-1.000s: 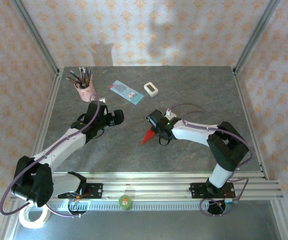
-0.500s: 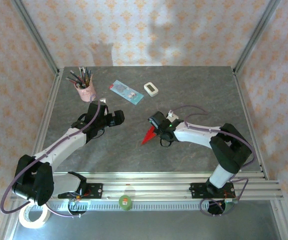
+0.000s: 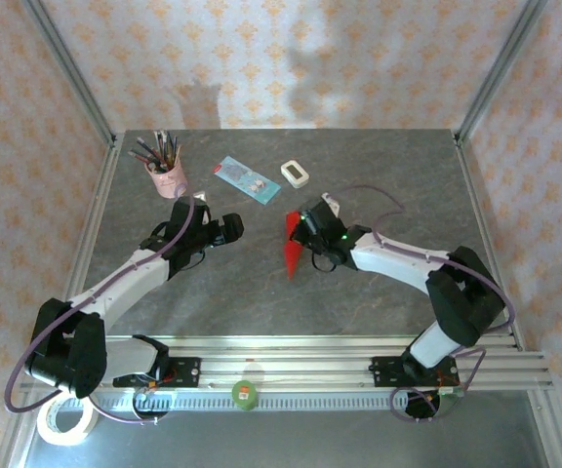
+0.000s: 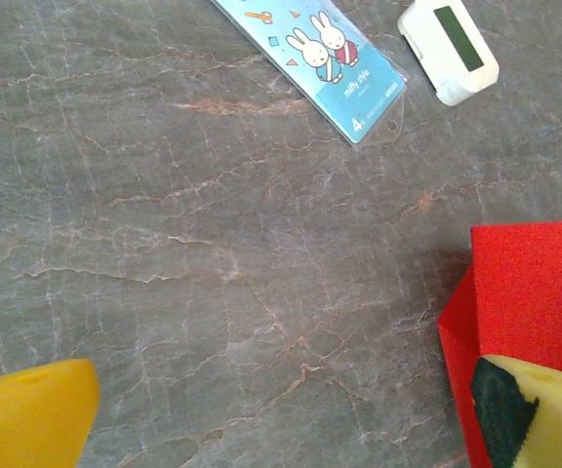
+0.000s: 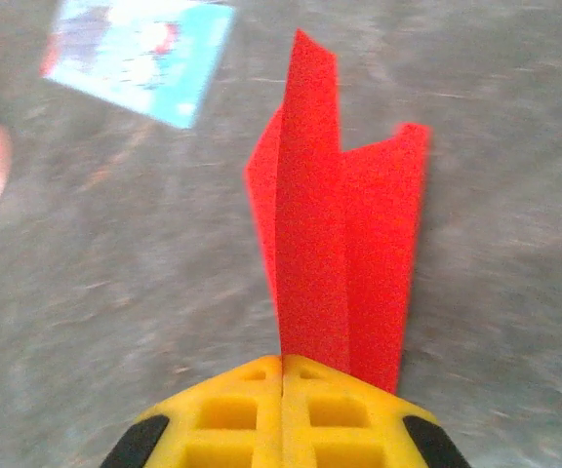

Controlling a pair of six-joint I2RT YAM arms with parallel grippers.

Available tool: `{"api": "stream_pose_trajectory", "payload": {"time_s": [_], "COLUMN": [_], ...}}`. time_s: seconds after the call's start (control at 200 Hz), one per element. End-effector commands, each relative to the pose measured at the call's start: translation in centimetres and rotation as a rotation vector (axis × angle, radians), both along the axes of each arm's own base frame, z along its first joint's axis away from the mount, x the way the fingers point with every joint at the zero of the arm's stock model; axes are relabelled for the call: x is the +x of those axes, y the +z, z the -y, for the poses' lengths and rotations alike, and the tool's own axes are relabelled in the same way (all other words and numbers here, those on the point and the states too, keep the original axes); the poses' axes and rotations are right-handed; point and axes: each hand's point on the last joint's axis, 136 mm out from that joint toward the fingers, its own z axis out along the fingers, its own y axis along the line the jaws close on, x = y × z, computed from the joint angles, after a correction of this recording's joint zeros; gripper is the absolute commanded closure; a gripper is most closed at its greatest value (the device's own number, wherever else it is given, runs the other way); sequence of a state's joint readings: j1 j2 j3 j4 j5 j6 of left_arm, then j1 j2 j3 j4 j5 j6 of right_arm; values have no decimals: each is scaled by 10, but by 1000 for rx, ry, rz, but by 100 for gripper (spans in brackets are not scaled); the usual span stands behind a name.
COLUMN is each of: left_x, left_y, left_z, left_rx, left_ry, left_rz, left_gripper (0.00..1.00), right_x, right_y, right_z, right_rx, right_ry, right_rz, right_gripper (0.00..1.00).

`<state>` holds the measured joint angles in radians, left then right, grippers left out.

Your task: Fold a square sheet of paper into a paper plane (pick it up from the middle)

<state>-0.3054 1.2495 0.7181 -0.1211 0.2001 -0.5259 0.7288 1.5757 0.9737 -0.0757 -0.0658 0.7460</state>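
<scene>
Your right pincer point(image 3: 302, 237) sits near the middle of the top view. In the right wrist view its two yellow fingers point(image 5: 247, 414) are pressed tight together at the bottom of the frame. They are pinching the red plane point(image 5: 335, 244), which sticks up from them toward the top of the frame. You can see its folds standing side by side there.

In the top view the plane point(image 3: 291, 250) is just left of the right pincer, and its sharp tip points toward the bottom of the frame. I cannot tell if it touches the table point(image 3: 388, 166).

Your left pincer point(image 3: 230, 228) is left of the middle, apart from the plane. In the left wrist view its yellow fingers point(image 4: 27, 419) sit in the two bottom corners, spread wide with nothing between them. The plane point(image 4: 530, 302) shows at the lower right there.

A blue card point(image 3: 247, 178) and a white block point(image 3: 296, 174) lie on the table above the pincers. A pink cup point(image 3: 167, 177) full of pens stands at the upper left.
</scene>
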Motion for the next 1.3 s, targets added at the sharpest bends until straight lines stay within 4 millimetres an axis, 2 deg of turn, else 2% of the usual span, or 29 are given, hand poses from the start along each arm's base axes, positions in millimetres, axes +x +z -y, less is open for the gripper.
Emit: {"api": "stream_pose_trajectory", "payload": {"time_s": [0.0, 0.135, 0.265, 0.465, 0.636, 0.821, 1.031, 1.161, 1.296], "left_x": [4, 3, 2, -1, -7, -11, -11, -7, 2], "left_y": [10, 6, -3, -20, -36, -46, -52, -58, -68], "left_z": [5, 14, 23, 36, 50, 76, 109, 119, 118], "left_rx": [-84, -167, -239, -328, -348, -373, -389, -387, -350], "left_ry": [16, 15, 6, -10, -45, -112, -219, -242, -220], "left_rz": [54, 42, 24, -13, -64, -106, -150, -166, -191], "left_gripper": [1, 1, 1, 2, 5, 11, 22, 32, 44], "right_x": [5, 2, -5, -6, -4, -2, -2, -2, -3], "right_y": [28, 18, 2, -39, -62, -74, -77, -78, -80], "right_z": [-40, -53, -55, -34, -10, 5, 6, 7, 8], "right_rx": [94, 155, 216, 216, 184, 164, 163, 161, 157], "right_ry": [215, 305, 367, 354, 305, 266, 261, 257, 254], "right_rz": [92, 94, 74, -10, -54, -77, -85, -86, -92], "right_gripper": [96, 96, 96, 95, 95, 95, 95, 95, 95]}}
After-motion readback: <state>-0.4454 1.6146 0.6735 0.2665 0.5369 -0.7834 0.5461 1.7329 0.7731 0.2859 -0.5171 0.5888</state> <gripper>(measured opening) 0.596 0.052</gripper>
